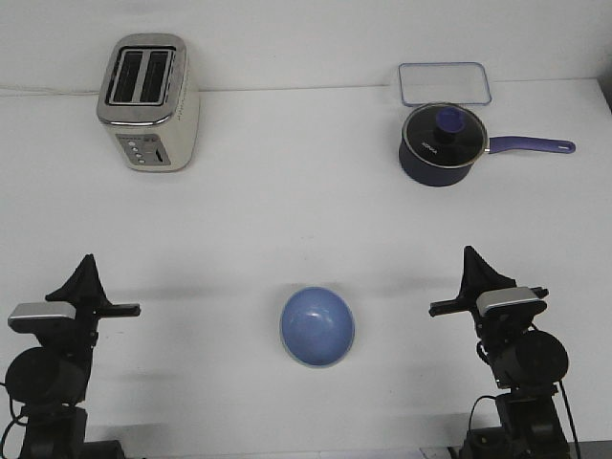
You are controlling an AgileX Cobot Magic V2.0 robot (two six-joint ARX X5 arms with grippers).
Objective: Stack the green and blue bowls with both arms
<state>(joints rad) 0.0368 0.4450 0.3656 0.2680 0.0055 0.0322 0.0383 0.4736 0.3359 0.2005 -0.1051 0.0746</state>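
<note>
A single blue bowl (316, 326) is seen upright on the counter (306, 220), between the left hand (84, 273) and right hand (472, 263), nearer the right. No green bowl can be made out. Both hands are empty and closed.

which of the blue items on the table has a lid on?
The dark blue saucepan at back right: glass lid with blue knob, long handle. The light blue bowl at front centre is open.
</note>
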